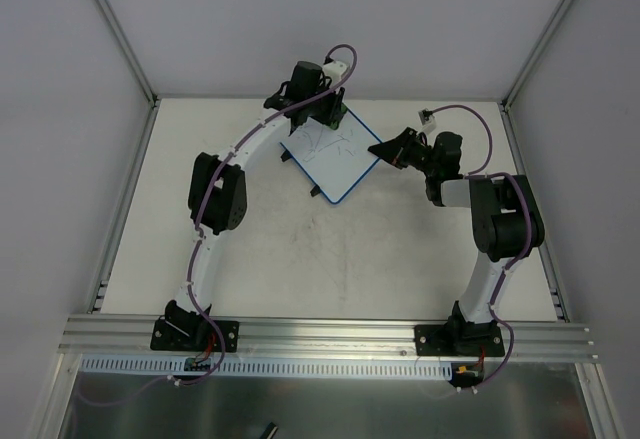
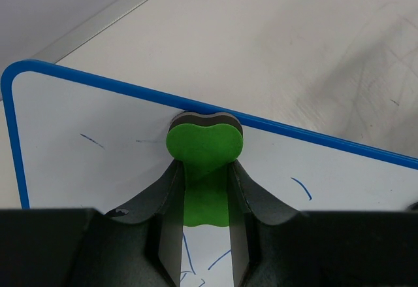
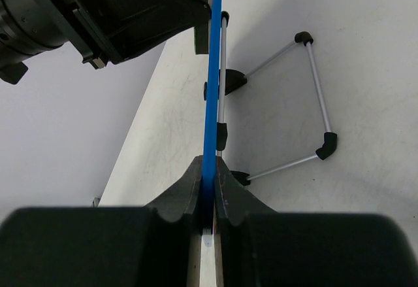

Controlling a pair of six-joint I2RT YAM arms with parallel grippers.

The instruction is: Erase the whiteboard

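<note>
- I am working in the wiping step: the left claw (image 2: 204, 189) is gripping the green eraser (image 2: 204, 144), with its head sitting near the far blue rim of the whiteboard (image 1: 335, 164).
- The right claw (image 3: 208, 176) is pinching the board's edge to steady it.
- The board is sitting toward the back of the surface (image 1: 330, 269), between the two arms, and appears to be propped on a wire stand (image 3: 313, 91) (how steeply I cannot tell).
- Thin pen strokes (image 2: 302, 187) are showing on both sides of the eraser and below it, so I am judging the job far from finished.
- Next I am planning to drag the eraser back across those strokes, pressing lightly, since pushing hard could shift the board on its stand.
</note>
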